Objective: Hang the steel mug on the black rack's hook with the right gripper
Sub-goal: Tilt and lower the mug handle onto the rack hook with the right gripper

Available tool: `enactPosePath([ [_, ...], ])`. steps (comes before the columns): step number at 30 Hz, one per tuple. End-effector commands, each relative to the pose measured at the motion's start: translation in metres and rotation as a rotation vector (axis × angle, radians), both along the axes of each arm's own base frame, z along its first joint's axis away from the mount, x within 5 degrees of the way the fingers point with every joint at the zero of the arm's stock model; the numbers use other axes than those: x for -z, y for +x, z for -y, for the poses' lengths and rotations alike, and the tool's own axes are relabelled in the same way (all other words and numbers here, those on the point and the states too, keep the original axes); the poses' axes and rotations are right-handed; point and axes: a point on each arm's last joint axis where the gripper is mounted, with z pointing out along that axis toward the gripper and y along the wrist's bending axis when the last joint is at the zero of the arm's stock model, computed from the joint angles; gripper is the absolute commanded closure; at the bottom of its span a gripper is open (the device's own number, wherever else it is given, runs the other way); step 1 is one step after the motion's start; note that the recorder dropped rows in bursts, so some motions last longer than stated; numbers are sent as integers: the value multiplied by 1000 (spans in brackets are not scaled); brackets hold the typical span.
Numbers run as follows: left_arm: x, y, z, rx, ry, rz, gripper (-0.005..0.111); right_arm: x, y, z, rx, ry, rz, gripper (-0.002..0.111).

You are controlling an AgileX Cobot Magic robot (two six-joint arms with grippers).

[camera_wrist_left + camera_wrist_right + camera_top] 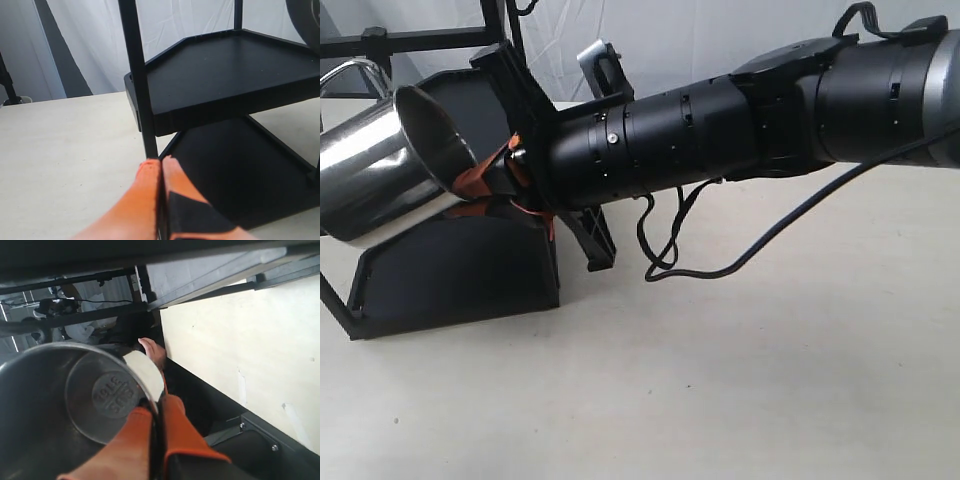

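My right gripper (488, 188) is shut on the rim of the steel mug (375, 170), one orange pad inside and one outside. It holds the mug tilted in the air at the far left, mouth toward the arm. The mug's thin handle (350, 75) points up, just under the black rack's horizontal bar (420, 40). A short stub (375, 34) on that bar looks like the hook. The right wrist view looks into the mug (75, 405), with the right gripper (156, 412) pinching its wall. My left gripper (161, 164) is shut on nothing, by a rack post (135, 75).
The rack's upper tray (235, 75) and lower tray (240, 170) stand right behind the left gripper. In the exterior view the lower tray (460, 275) sits under the mug. Loose black cables (670, 250) dangle from the right arm over the beige table (720, 390).
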Motion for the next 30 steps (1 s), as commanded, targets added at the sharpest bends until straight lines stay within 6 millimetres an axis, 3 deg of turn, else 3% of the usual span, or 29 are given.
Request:
enactPosePath([
  [1,0,0,0,6,-4,2,105,-2,2,-1,33,40,-42,109],
  [30,0,0,0,6,-4,2,105,5,5,2,109,-36,-129,109],
])
